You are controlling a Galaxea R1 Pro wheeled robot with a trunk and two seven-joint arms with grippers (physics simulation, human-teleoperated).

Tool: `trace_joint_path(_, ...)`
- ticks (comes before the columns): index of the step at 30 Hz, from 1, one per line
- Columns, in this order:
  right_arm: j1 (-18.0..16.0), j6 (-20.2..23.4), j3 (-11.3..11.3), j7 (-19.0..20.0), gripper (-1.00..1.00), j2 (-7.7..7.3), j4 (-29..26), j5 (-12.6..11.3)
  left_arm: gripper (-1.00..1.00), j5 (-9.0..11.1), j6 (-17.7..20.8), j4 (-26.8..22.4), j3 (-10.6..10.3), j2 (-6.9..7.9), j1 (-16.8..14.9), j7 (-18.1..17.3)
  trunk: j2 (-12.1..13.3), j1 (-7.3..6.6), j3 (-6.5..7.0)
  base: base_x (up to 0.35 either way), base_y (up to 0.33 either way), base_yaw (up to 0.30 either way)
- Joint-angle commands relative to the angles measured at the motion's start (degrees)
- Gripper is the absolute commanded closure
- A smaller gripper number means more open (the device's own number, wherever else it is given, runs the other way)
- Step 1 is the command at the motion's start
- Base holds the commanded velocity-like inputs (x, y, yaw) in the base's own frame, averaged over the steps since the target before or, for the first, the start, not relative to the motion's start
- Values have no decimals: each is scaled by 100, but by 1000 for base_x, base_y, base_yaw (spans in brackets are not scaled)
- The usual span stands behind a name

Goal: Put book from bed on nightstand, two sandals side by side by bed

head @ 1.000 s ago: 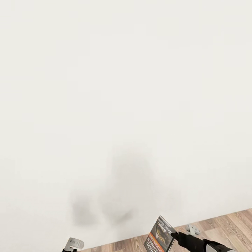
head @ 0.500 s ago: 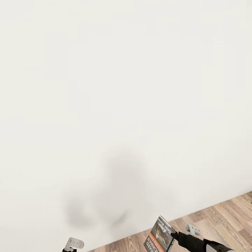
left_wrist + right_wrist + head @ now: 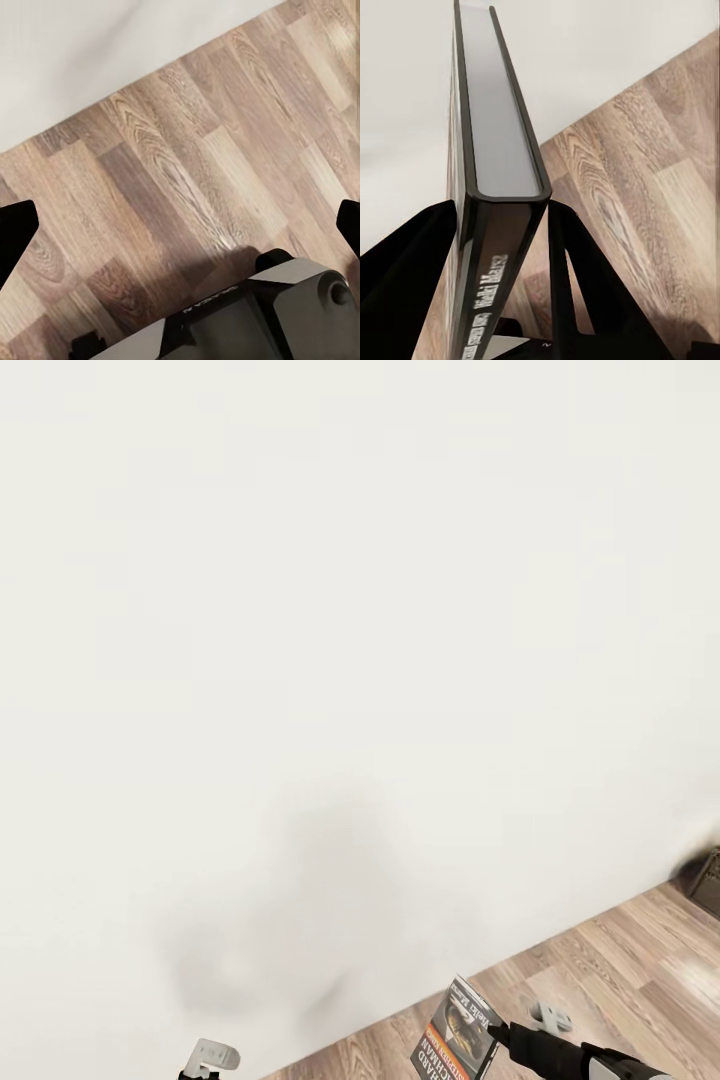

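At the bottom of the head view, right of centre, the right gripper [image 3: 497,1036] is clamped on the book [image 3: 457,1030], which stands tilted with its dark cover, orange strip and white lettering facing the camera. In the right wrist view the same book [image 3: 495,150] is seen edge-on, its pale page block framed by the dark cover, with one black finger [image 3: 405,277] pressed against each side. The left gripper [image 3: 213,1056] pokes up at the bottom edge, left of centre; in the left wrist view its two dark fingertips [image 3: 15,240] sit at opposite sides of the frame with bare floor between them, so the claw is spread and holds nothing. A plain white wall [image 3: 350,610] takes up most of the head view, meeting the brown wood-plank floor [image 3: 620,970] along a slanted line in the lower right. At the right edge, a dark object [image 3: 705,878] stands against the wall, too cropped to identify.
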Motion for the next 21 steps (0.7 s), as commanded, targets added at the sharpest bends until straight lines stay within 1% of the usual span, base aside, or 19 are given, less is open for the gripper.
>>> trace_joint_path(1, -7, 28, 41, 27, 100, 1, 13, -63, -100, -59, -17, -2, 49, -1, -2, -24, -5, 2, -3, 0, 0, -202)
trace_joint_path(15, -7, 23, 41, 27, 100, 1, 13, -63, -100, -59, -17, -2, 49, -1, -1, -24, -5, 2, -3, 8, 0, -202)
trace_joint_path(21, -7, 25, 41, 27, 100, 1, 13, -63, -100, -59, -16, -2, 49, -1, -2, -24, -5, 2, -3, 251, 0, -202)
